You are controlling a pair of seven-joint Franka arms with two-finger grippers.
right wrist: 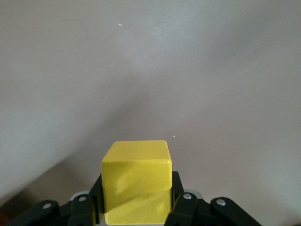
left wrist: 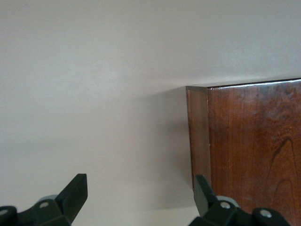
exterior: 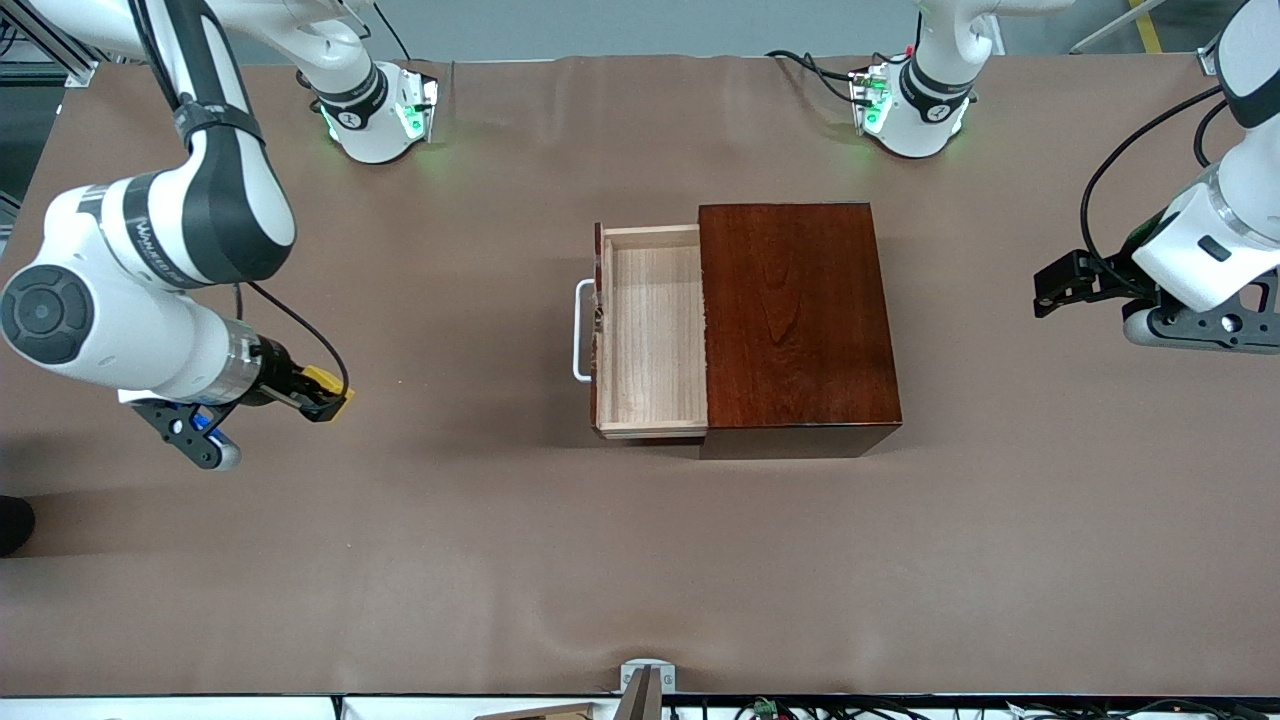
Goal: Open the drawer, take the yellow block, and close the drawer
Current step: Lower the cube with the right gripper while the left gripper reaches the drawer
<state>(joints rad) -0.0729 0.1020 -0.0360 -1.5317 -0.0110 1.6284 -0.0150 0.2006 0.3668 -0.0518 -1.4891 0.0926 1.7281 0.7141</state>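
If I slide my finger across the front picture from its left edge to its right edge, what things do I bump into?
Right pincer shut on the yellow block → white handle → open drawer → brown box → left pincer, open.

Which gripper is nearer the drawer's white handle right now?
Right. The right gripper, shut on the yellow block, is over bare table off the handle end. The left gripper, fingers open, sits past the wooden box.

Front frame shows the whole wooden box (left wrist: 249, 141); drawer (exterior: 652, 330) rear hidden inside.
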